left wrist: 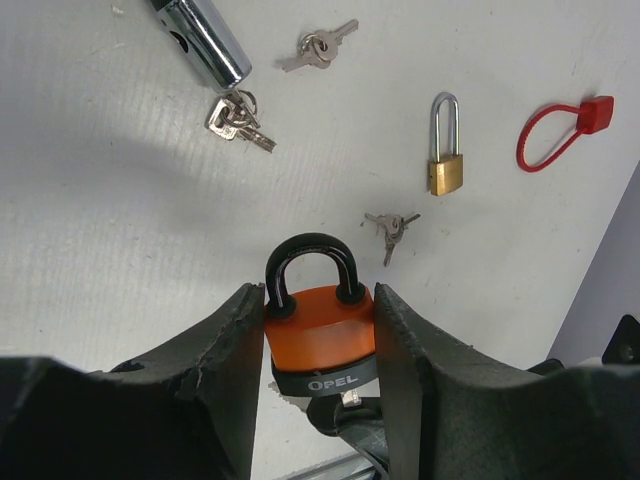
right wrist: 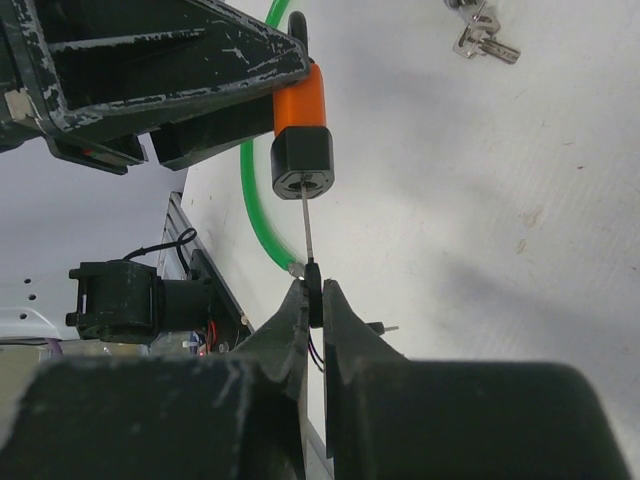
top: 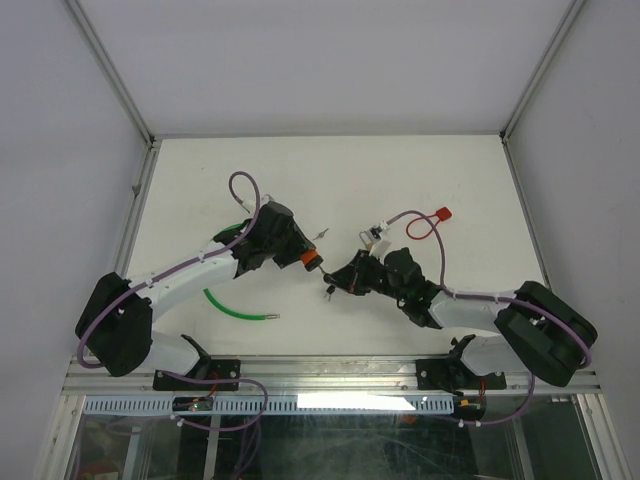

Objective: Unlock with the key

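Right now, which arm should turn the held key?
Right. The right claw pinches the thin metal key, tip at the keyway; the left claw is occupied clamping the orange padlock with the black shackle.

Just one word to read: "OPEL", white letters on the grey band [left wrist: 330,381] at six o'clock of the orange padlock [left wrist: 318,325].

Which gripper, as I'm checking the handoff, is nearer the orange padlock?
Left. The left gripper clamps the orange padlock; the right gripper sits off its keyhole end, pinching the key that reaches it.
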Motion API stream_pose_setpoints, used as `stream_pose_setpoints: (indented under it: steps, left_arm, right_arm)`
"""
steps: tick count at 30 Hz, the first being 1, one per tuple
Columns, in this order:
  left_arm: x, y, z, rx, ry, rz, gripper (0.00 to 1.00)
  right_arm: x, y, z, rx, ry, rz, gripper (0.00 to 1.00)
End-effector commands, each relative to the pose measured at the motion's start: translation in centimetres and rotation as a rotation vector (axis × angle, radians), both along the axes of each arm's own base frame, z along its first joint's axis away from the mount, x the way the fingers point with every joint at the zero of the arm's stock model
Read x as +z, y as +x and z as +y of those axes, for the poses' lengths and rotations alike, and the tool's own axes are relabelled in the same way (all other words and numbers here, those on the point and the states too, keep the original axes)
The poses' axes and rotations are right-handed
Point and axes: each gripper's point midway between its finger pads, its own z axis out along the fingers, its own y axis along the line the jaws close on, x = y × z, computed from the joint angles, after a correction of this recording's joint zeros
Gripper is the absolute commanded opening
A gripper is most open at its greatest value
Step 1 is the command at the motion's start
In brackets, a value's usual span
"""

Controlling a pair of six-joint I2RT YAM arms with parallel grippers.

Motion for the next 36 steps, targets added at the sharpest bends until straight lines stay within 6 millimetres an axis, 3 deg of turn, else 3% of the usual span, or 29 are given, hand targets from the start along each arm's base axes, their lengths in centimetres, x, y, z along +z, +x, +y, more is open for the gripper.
stream_pose_setpoints:
  steps: [1,9,24,36]
  left_arm:
    - [1.4,-0.4,0.2,-0.025,-0.03,-0.016,0.11]
    - [1.5,-0.9,-0.7,-0.043,-0.083,0.014,0.11]
    - [1.1,0.4,-0.1,0.007,-0.04,0.007,0.12]
    - [1.5,0.2,-0.4,-0.017,-0.051,0.006,0.12]
  right_arm:
    - [4.4,2.2,0.4,-0.051,0.081,-0.113,0.0]
    - [3.7,2.4,1.6,-0.014,0.08,-0.095,0.0]
    - [2.0,-0.3,1.4,0.056,0.024,-0.033,0.0]
    - [1.9,-0.6,2.6,0.108,0.016,-0.043,0.0]
